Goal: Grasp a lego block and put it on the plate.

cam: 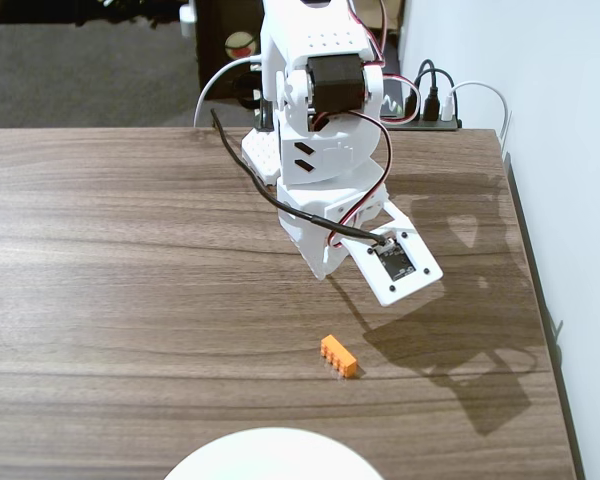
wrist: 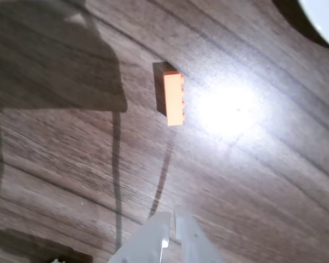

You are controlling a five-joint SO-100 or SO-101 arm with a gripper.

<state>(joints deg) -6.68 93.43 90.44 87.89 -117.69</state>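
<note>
The plate (cam: 272,455) is cut off at the table (cam: 110,300) edge, the brick (cam: 339,356) lies free, and the empty pincer (wrist: 172,220) is nearly closed.

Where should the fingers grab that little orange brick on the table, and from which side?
Come straight down on the orange brick and pinch its two long sides. It lies on its side, studs sideways, alone on the bare wood, with its length slanted in the fixed view, so turn the gripper to span the narrow width.
</note>
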